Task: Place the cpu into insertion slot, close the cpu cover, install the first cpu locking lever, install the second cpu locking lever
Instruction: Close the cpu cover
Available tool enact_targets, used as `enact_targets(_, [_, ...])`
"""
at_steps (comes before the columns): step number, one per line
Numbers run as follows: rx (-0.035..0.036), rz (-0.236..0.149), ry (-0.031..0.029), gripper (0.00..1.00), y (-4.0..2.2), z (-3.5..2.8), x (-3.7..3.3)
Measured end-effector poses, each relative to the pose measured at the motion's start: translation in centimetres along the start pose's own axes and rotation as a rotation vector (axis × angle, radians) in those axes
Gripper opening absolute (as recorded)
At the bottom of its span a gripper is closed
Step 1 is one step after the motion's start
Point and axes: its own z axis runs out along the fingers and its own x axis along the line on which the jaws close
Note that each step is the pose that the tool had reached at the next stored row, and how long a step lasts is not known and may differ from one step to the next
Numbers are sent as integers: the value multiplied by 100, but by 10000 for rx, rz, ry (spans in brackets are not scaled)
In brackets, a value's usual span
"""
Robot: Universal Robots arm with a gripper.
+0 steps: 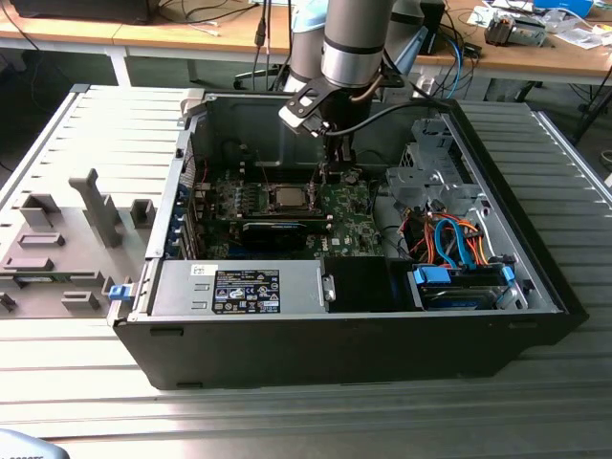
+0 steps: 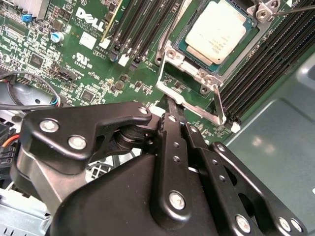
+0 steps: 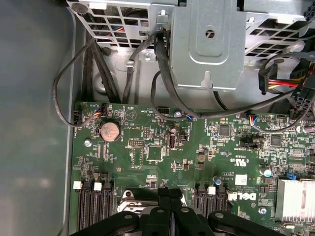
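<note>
Nearest you in the exterior view is the black computer case, open on top, with the grey labelled box set against its near wall. Farther in lies the green circuit board. On it you can see the cpu seated in the insertion slot.

The second wrist view gives you the closer look: the cpu lies flat, and the cpu cover is down around it, with the pale plate showing through its window. A thin silver lever rod bends around the socket's corner on the gripper's side.

Your gripper hangs low inside the case, just to the exterior view's right of the socket. In both wrist views the gripper has its fingers pressed together with no gap. Their tips sit right at the socket's edge beside that rod, but you cannot tell whether they touch it.

Beyond the board, on the far side, the first wrist view shows the grey drive cage with black cables looping below it.
</note>
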Motion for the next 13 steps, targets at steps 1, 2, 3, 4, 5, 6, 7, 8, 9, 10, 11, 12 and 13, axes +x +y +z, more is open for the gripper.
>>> enact_targets(1, [0, 0, 0, 11, -5, 0, 0])
enact_targets(2, [0, 0, 0, 11, -7, 1, 1])
enact_targets(3, [0, 0, 1, 11, -9, 1, 1])
enact_targets(4, [0, 0, 0, 11, -13, 1, 1])
enact_targets(5, [0, 0, 0, 11, -15, 1, 1])
enact_targets(6, [0, 0, 0, 11, -18, 1, 1])
enact_targets(7, [0, 0, 0, 11, -21, 2, 1])
enact_targets(8, [-1, -1, 0, 11, -22, 2, 2])
enact_targets(9, [0, -1, 0, 11, -25, 2, 2])
enact_targets(10, [0, -1, 1, 11, -36, 3, 3])
enact_targets(11, [0, -1, 0, 11, -47, 5, 3])
enact_targets(12, [0, 0, 1, 11, -60, 7, 4])
enact_targets(13, [0, 0, 0, 11, -64, 8, 4])
